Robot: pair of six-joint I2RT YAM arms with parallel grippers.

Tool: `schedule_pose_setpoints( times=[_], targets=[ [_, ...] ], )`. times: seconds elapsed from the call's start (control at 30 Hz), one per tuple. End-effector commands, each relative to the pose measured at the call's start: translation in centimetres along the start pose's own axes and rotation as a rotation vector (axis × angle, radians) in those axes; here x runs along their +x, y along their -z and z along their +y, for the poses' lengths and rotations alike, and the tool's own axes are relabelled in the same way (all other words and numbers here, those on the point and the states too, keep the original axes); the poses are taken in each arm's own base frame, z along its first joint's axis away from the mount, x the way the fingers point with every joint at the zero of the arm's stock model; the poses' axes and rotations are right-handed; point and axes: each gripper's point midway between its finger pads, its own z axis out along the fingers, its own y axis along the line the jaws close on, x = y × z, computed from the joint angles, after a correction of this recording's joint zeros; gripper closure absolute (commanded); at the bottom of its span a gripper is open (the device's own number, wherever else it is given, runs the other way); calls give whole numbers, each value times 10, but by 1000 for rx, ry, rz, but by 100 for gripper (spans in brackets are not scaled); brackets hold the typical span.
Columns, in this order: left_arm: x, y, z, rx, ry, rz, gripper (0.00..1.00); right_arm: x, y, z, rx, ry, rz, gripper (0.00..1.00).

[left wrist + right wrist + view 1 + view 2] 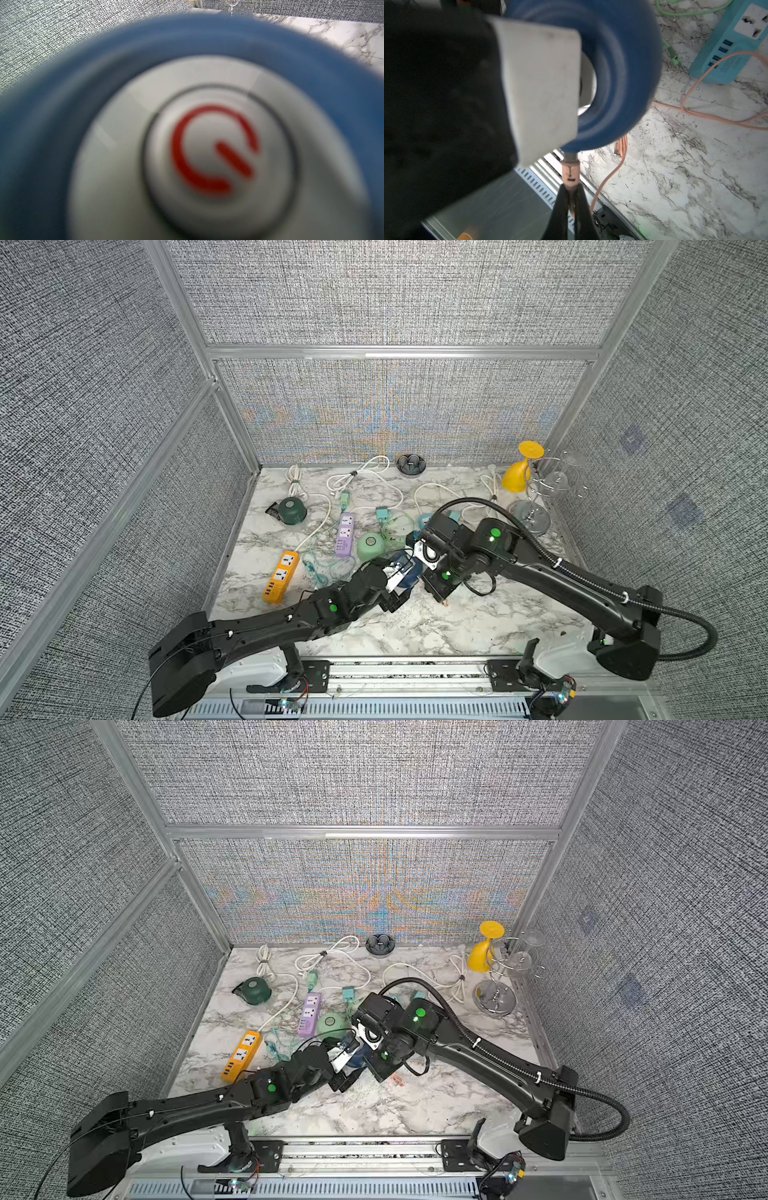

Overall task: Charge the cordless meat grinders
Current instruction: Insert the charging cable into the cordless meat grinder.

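My left gripper (pixel 397 589) is clamped on the navy blue dome-shaped plastic grinder (pixel 62 124), jaws spread wide around its smooth, faintly ringed shell, one white padded finger (pixel 542 83) flat against the dome. I hold it tipped on its side above the white, grey-veined marble desk (pixel 457 626), near the front middle, so its round silver top button (pixel 218 149) with a red power sign faces my left wrist camera. My right gripper (pixel 572 193) is pressed together on a small salmon-orange cable plug (pixel 571 174), whose grey metal tip touches the rim of the navy dome. Its thin salmon cable (pixel 685 99) loops over the desk up to the USB end of a flat pale-blue rectangular power strip (pixel 726 41)

The mint green dome-shaped grinder (pixel 370 546) stands upright on the desk just behind my grippers, beside a lilac rectangular power strip (pixel 345 534). The dark green dome-shaped grinder (pixel 293 510) sits well apart at the far left. An orange rectangular power strip (pixel 281 576) lies near the left edge, with white cords (pixel 361 472) and thin green cables (pixel 328 568) curled across the desk. At the back wall sits a small dark round dish (pixel 410 464) with a petal pattern; I cannot tell whether anything is in it. In the far right corner a chrome wire rack (pixel 530 516) on a round base carries a yellow goblet (pixel 517 477) hung upside down and clear glasses (pixel 559 481)
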Motion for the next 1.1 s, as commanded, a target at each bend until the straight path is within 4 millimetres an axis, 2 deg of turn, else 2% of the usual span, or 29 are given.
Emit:
schedule_pose_setpoints(
  times=[0.0, 0.37, 0.67, 0.93, 1.07],
  targets=[
    [-9, 0, -2, 16, 1, -27, 38, -1, 2, -2, 13, 8, 1, 100],
    [-2, -1, -10, 55, -40, 15, 40, -3, 5, -9, 55, 19, 9, 100],
    [-2, -3, -11, 65, -30, 17, 41, -16, 9, -3, 35, 14, -32, 100],
    [-6, -3, -14, 79, -26, 8, 41, -25, -1, 0, 22, 4, -46, 100],
    [-7, -2, -15, 90, -32, 7, 42, -28, -3, -6, 45, -3, -57, 100]
  ],
)
